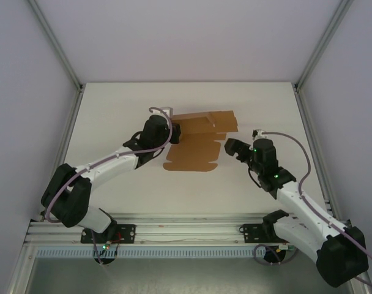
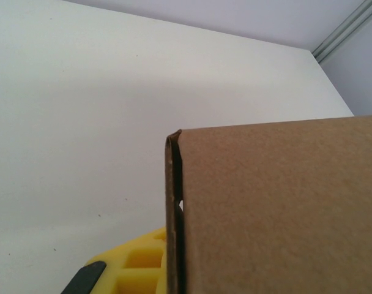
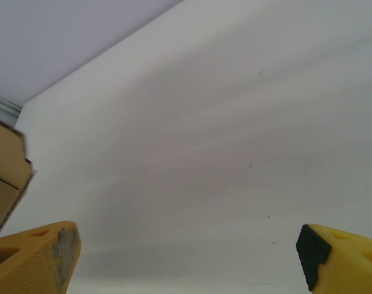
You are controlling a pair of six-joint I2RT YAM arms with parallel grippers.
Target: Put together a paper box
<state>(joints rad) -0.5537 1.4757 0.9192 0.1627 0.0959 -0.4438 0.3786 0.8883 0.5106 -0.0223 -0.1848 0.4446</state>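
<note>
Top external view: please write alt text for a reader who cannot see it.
A brown box, mostly a flat sheet with its far panel partly folded, is held up above the middle of a white table. The left pincer is at its left edge. The right pincer is open, just off its right edge.

My white table (image 1: 112, 116) runs back to a pale far wall (image 1: 186, 37). Plain walls close in on my left and right, with aluminium posts (image 1: 56, 43) in the far corners. A slotted aluminium rail (image 1: 186, 231) spans the near edge. The light is soft and even.
</note>
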